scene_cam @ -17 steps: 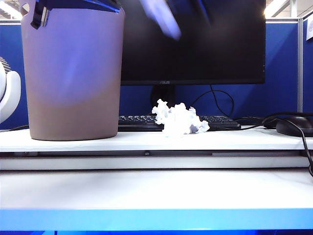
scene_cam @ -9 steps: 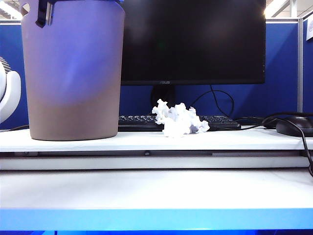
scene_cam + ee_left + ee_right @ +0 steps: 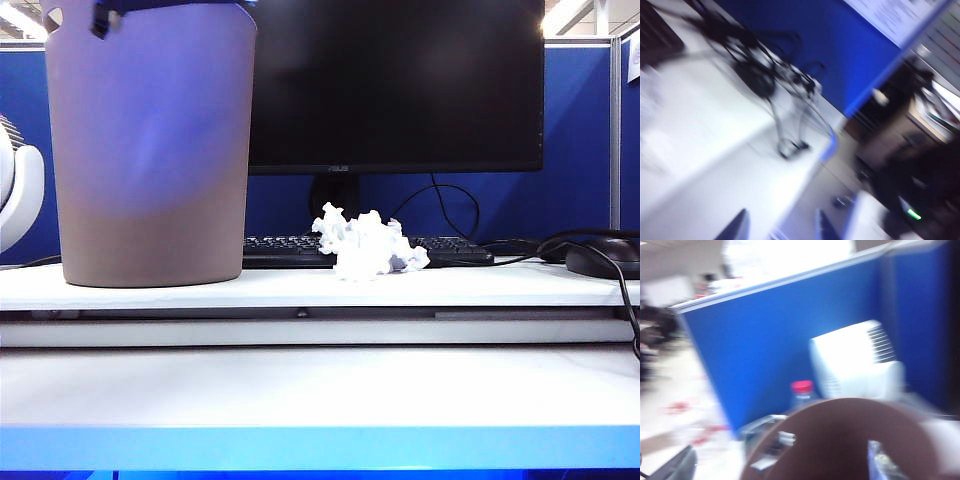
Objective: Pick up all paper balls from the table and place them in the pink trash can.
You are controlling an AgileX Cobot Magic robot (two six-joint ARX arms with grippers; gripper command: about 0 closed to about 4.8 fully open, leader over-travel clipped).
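Note:
Two white, spiky paper balls lie on the table (image 3: 300,288) in front of the keyboard, with no gripper near them. The pink trash can (image 3: 150,150) stands at the left. A dark piece of an arm (image 3: 105,16) shows over its rim. The blurred right wrist view looks down on the can's round opening (image 3: 840,440). My right gripper (image 3: 777,466) hangs open above it, fingers wide apart and nothing visibly between them. In the blurred left wrist view my left gripper (image 3: 780,229) is open over the bare table (image 3: 705,150), holding nothing.
A black monitor (image 3: 395,85) and a keyboard (image 3: 280,250) stand behind the balls. A mouse (image 3: 603,258) with looping cables lies at the right. A white fan (image 3: 18,190) sits left of the can, and a red-capped bottle (image 3: 802,392) is beside it.
The blurred arm that crossed in front of the monitor a second ago has left the exterior view. The dark piece at the can's rim has risen slightly. The white balls have not moved.

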